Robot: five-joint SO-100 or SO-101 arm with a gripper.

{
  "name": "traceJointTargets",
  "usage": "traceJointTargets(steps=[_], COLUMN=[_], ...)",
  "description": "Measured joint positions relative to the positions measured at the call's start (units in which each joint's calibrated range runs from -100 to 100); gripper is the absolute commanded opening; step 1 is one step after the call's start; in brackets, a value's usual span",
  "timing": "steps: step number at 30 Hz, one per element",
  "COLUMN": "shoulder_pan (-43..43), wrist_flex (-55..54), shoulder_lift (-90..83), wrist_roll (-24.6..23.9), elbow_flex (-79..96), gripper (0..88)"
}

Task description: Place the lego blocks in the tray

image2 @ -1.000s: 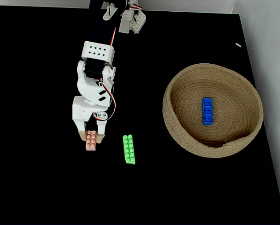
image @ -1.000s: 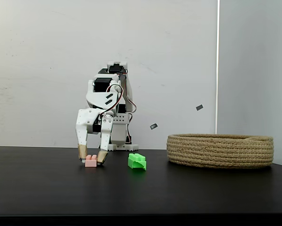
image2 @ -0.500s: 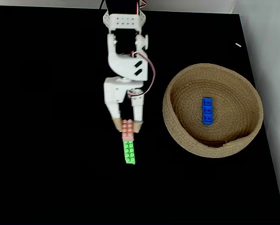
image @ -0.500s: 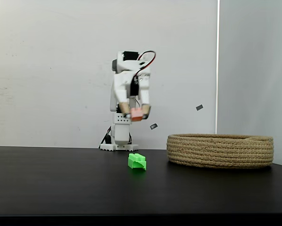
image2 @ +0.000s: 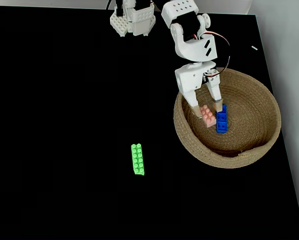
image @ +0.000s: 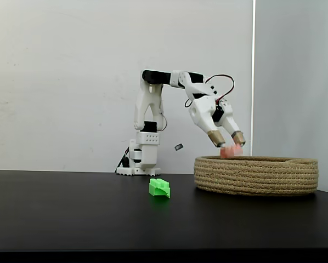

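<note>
The fingers are spread a little and the pink brick sits between their tips, just above the rim of the tray in the side view, so I cannot tell if they pinch it or have let it go (it looks a bit blurred there). If it drops from this height it may land on the blue brick just beside it and bounce, perhaps over the low wall onto the bench. The green brick lies on the bench, well apart from the tray.
</note>
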Motion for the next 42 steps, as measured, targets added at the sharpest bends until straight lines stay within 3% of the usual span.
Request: traceJointTargets(steps=[6,23,42], shoulder_pan=[2.52,25.90,26.87], wrist_flex=[0.24,-0.73,-11.04], shoulder_lift=[-0.34,12.81,21.29], wrist_roll=[0.44,7.57,6.74], elbow_flex=[0.35,-12.90,-12.73], gripper=[41.7,36.1,32.1])
